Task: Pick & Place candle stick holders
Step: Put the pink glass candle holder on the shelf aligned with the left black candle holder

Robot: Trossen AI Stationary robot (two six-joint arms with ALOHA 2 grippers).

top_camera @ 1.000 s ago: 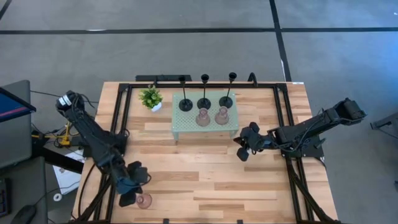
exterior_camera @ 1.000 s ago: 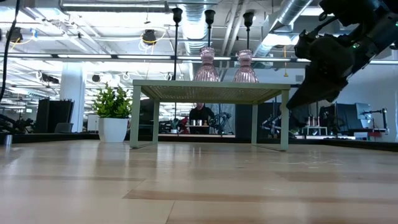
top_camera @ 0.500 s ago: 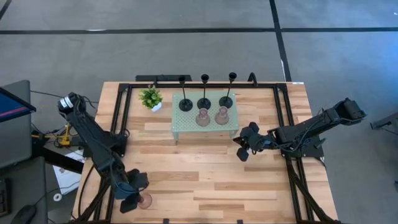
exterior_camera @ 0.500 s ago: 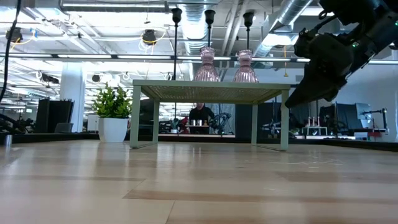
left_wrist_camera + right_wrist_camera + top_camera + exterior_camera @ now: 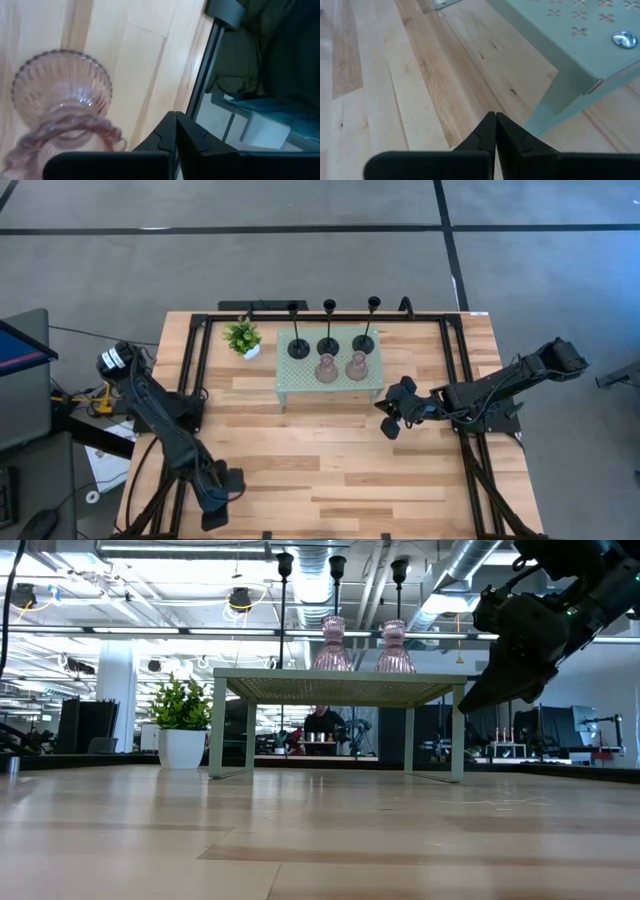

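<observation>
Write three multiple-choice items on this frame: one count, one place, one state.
1. How many pink glass holders stand on the mint-green stand? A) one B) two C) three
2. Where is the left gripper? A) over the stand B) by the table's left corner, far from the stand C) at the plant
3. The right gripper, beside the stand, is: A) wide open B) shut on a black stem C) shut, holding nothing

B: the high and low views both show two pink holders on the stand.
B: the high view shows it there.
C: the right wrist view shows the fingertips meeting over bare wood.
</observation>
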